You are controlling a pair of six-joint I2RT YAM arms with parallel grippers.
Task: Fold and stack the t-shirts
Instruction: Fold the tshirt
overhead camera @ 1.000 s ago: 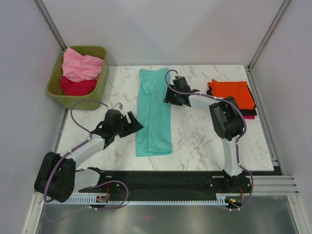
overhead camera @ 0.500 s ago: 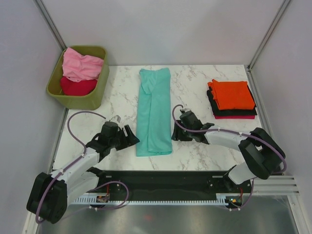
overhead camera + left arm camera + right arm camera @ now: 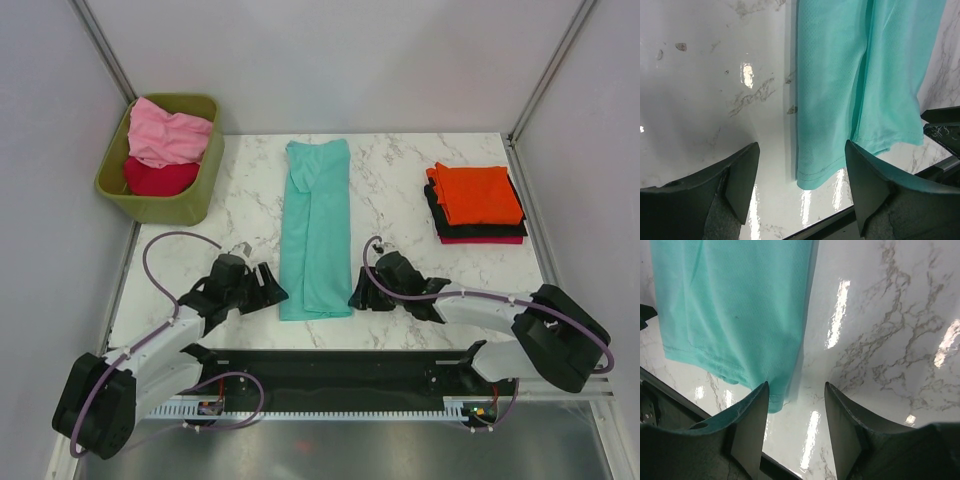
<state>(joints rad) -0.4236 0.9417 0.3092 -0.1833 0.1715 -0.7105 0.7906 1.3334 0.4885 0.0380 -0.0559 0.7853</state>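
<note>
Although both arms lie low near the front edge of the marble table (image 3: 400, 170), neither one holds anything. At the far left, well away from the arms, an olive-green bin (image 3: 205, 180) holds a crumpled pink t-shirt (image 3: 170, 133) lying on top of a crimson t-shirt (image 3: 158, 178).

Nearer the front, the left gripper (image 3: 272, 288) points rightward at the near left corner of the teal t-shirt (image 3: 315, 230). Its jaws are spread wide. In the left wrist view that hemmed corner lies flat on the table in the gap between the two fingers (image 3: 740, 175), touching neither.

The teal t-shirt is folded into a long narrow strip down the middle of the table. It runs from the far edge towards the arms, with its hem at the near end.

On the strip's other side, the right gripper (image 3: 358, 297) faces left at the near right corner. Its jaws are parted with bare marble between them. In the right wrist view the corner of the hem lies just beside one finger (image 3: 752, 425), and I cannot tell whether they touch.

Far right, well apart from both grippers, sits a neat stack. A folded orange t-shirt (image 3: 478, 192) is on top, a black t-shirt (image 3: 435, 215) is beneath it, and a red edge (image 3: 485, 240) shows at the bottom.
</note>
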